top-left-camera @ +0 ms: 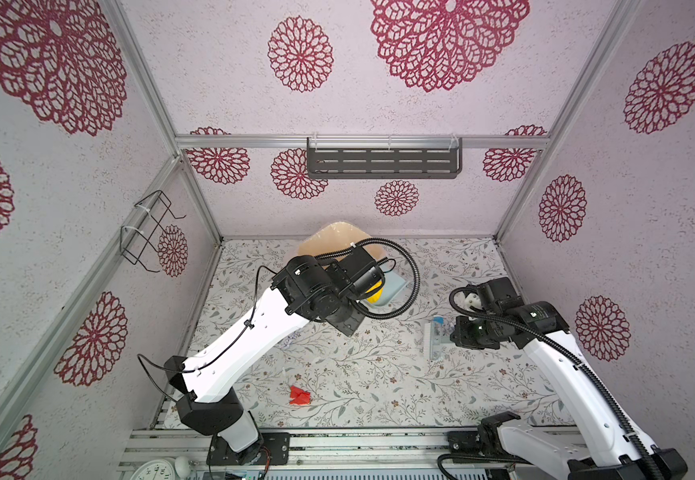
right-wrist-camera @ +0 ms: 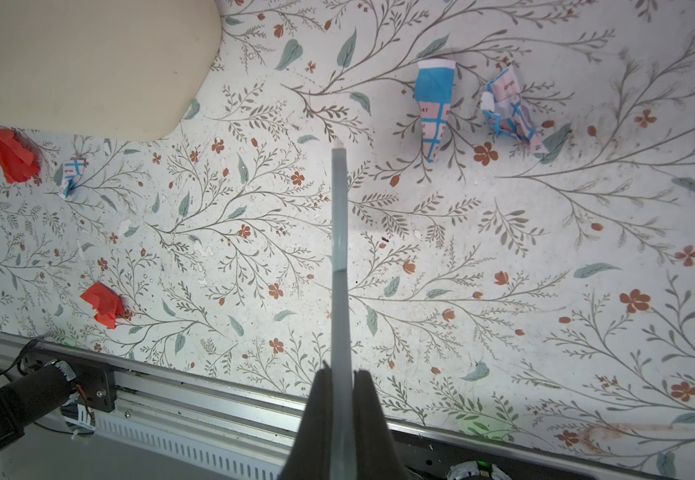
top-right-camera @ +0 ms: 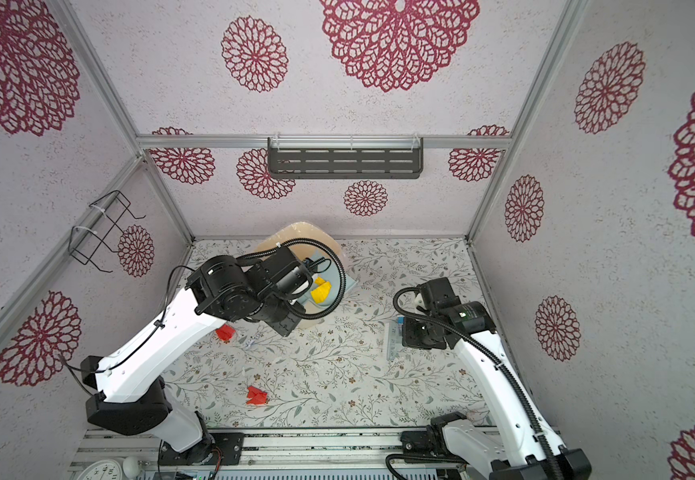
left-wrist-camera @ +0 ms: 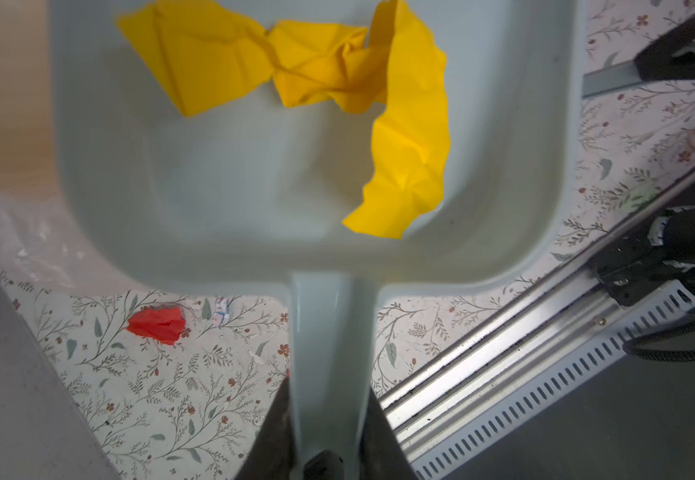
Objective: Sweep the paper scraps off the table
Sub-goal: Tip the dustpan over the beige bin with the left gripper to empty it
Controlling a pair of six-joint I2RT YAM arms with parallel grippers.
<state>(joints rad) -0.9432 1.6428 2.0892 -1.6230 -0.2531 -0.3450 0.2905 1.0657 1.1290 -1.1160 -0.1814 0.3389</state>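
Observation:
My left gripper (left-wrist-camera: 329, 386) is shut on the handle of a pale blue dustpan (left-wrist-camera: 254, 187), held above the back of the table (top-left-camera: 379, 382). Crumpled yellow paper scraps (left-wrist-camera: 412, 137) lie in the pan (top-right-camera: 347, 286). My right gripper (right-wrist-camera: 341, 376) is shut on a small pale brush (right-wrist-camera: 340, 249), which hangs over the table's right side (top-left-camera: 435, 340). Red scraps (right-wrist-camera: 104, 303) (right-wrist-camera: 9, 153) and white scraps with blue print (right-wrist-camera: 433, 108) (right-wrist-camera: 510, 110) lie loose on the table. One red scrap (top-left-camera: 299, 395) is near the front edge.
A tan object with rounded corners (top-left-camera: 337, 239) sits at the back wall, partly under the left arm. An aluminium rail (top-left-camera: 358, 440) runs along the front edge. A grey slotted shelf (top-left-camera: 383, 160) and a wire rack (top-left-camera: 146, 232) hang on the walls.

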